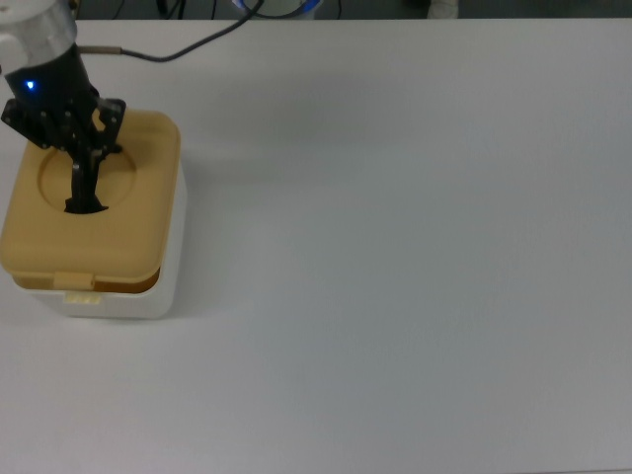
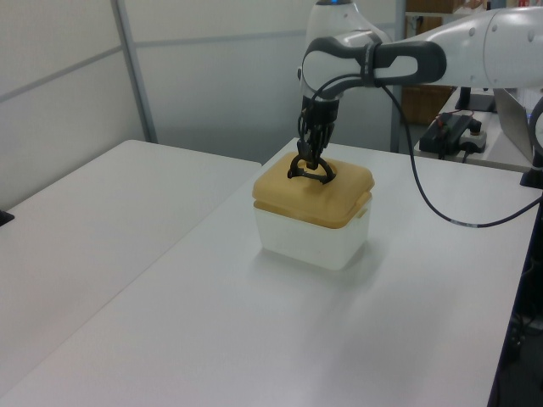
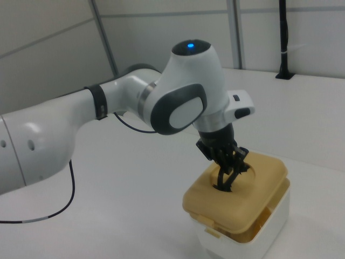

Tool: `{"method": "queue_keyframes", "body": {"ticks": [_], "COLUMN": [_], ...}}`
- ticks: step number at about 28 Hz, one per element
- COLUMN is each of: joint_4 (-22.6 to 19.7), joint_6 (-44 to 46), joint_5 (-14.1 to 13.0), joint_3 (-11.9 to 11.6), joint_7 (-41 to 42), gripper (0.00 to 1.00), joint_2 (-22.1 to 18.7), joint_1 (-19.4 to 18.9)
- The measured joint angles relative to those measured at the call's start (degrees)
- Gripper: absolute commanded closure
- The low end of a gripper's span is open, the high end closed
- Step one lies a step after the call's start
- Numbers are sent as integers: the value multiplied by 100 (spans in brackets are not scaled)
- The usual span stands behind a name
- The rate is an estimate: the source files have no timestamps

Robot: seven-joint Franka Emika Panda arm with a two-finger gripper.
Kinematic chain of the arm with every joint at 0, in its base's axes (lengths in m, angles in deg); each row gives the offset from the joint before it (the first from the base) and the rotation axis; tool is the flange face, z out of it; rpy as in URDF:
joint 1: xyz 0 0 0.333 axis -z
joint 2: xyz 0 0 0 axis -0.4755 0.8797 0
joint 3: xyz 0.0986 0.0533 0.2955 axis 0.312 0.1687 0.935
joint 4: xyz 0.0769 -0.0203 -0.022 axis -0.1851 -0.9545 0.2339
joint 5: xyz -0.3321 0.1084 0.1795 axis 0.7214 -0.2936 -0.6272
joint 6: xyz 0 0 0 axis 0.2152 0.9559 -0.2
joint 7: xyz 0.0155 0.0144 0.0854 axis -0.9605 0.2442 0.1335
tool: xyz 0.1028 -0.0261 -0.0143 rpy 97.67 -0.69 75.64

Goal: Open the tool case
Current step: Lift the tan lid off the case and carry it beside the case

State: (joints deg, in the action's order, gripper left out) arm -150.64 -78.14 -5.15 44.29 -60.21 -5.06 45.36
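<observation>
The tool case (image 1: pixel 118 296) stands at the top view's left edge, a white box under a tan-yellow lid (image 1: pixel 133 232). My gripper (image 1: pixel 79 170) is shut on the black handle (image 1: pixel 83 200) in the lid's round recess. The lid hangs slightly above the white base, and a dark gap shows along the latch tab side (image 1: pixel 75 280). In the left view the gripper (image 2: pixel 311 158) holds the handle (image 2: pixel 309 170) upright above the raised lid (image 2: pixel 322 199). The right view shows the lid (image 3: pixel 256 194) lifted off the box (image 3: pixel 272 232) below the gripper (image 3: pixel 228 174).
A black cable (image 1: pixel 188 47) trails from the arm across the table's far edge in the top view. White tabletop (image 1: pixel 415 257) stretches to the top view's right. A second white table (image 2: pixel 93 212) adjoins at the left view's left.
</observation>
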Motion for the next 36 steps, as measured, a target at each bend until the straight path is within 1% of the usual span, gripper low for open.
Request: {"method": "queue_keyframes", "body": {"ticks": [4,8,13,19,20,25,27,30,36], "joint_4": [22,22,19,-53,-101,-350,-453,-651,-1091], "joint_6": [122,147,149,180,184,184,184,185,153], "joint_5": [-137,-176,-176,-176,-175,-117,-102,-100,-100], "joint_3": [23,49,78,96,98,106,106,106,103], "joint_7": [26,13,-224,-678,-801,-1261,-1360,-1431,-1461], "gripper": [100,100,100,100,100,100,100,100,100], "joint_2": [-143,-184,-183,-184,-186,-214,-250,-331,-380], "joint_1": [-47,-272,-750,-1501,-1695,-2368,-2545,-2730,-2895]}}
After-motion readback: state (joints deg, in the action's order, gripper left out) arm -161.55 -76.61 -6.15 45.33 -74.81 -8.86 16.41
